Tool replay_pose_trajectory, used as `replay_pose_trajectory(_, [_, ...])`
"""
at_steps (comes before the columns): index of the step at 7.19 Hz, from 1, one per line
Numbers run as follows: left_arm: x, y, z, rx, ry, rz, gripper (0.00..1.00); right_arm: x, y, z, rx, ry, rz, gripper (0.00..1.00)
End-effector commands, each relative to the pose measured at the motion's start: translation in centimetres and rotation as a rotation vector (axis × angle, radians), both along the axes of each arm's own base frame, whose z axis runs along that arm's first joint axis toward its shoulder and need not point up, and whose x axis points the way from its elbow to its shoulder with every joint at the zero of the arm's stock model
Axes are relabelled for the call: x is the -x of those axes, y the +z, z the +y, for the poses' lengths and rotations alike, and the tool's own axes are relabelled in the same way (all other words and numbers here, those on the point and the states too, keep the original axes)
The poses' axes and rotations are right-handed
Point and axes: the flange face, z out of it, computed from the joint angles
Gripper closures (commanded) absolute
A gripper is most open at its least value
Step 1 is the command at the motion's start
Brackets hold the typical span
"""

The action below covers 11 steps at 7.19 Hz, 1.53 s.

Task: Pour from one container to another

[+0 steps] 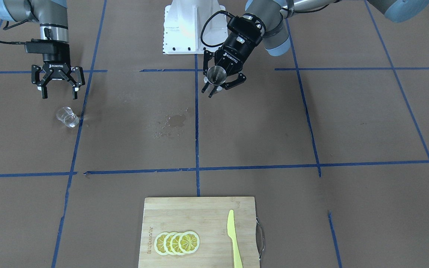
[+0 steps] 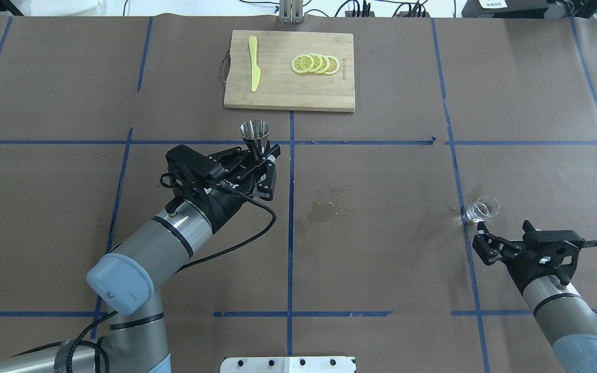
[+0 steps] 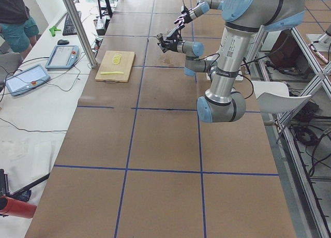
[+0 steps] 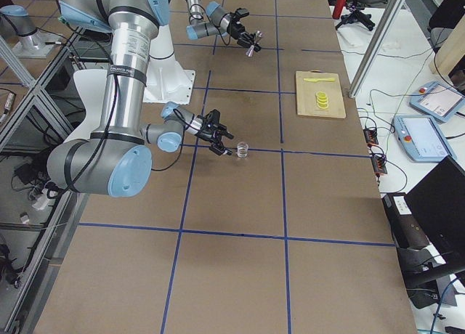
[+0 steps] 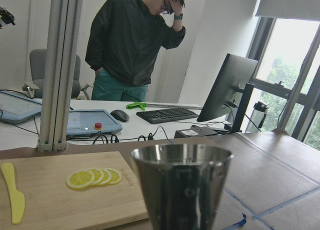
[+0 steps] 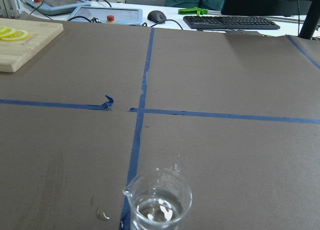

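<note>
Steel jigger: the small silver hourglass-shaped steel jigger (image 1: 216, 74) is held up off the tabletop (image 1: 348, 123) near the robot's base, mouth upward. Its lower cone is hidden among the fingers, and its contents cannot be made out.
Left gripper: the left gripper (image 1: 220, 87) is clamped on the jigger's narrow part.
Glass beaker: the small clear glass beaker with a pouring lip (image 1: 67, 117) stands on a blue tape line (image 1: 76, 141) with a little clear liquid inside. The right wrist view cuts off its base.
Right gripper: the right gripper (image 1: 59, 91) is spread wide and empty, just behind the beaker and apart from it.
Open room: bare brown paper lies between beaker and jigger, which are well apart, with only a wet patch (image 1: 173, 121) there.
Far edge: a wooden cutting board (image 1: 199, 216) with lemon slices (image 1: 177, 242) and a yellow plastic knife (image 1: 233, 238) lies opposite the robot, well apart from both grippers.
</note>
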Motion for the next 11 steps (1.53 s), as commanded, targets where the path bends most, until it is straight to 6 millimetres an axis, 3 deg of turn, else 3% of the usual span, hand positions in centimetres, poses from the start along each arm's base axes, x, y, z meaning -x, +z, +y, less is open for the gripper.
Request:
replay_pose_trajectory(1, [-0.2,0.2,0.0,0.001,0.001,-0.006,1.0,1.4,0.1,0.0,-0.033,0.02,-0.007,0.0])
replay_pose_trajectory(3, [-0.1,0.3,-0.1,0.002,-0.002,-0.007,1.0,3.6,2.0,-0.4,-0.064,0.051,0.028,0.0])
replay_pose_trajectory(4, [-0.1,0.3,-0.1,0.002,0.0,-0.007,1.0,3.8,3.0,-0.6,-0.085,0.069,0.051,0.0])
replay_pose_trajectory(7, [-0.2,0.4,-0.1,0.003,-0.002,-0.01,1.0,3.8,3.3,-0.8,-0.115,0.097,0.062,0.0])
replay_pose_trajectory(10, [-0.2,0.6,-0.2,0.003,-0.004,-0.014,1.0,7.3,2.3,-1.2,-0.121,0.117,0.019,0.0])
replay_pose_trajectory(11, [-0.2,0.6,-0.2,0.003,-0.004,-0.014,1.0,7.2,2.3,-1.4,-0.121,0.122,0.016,0.0])
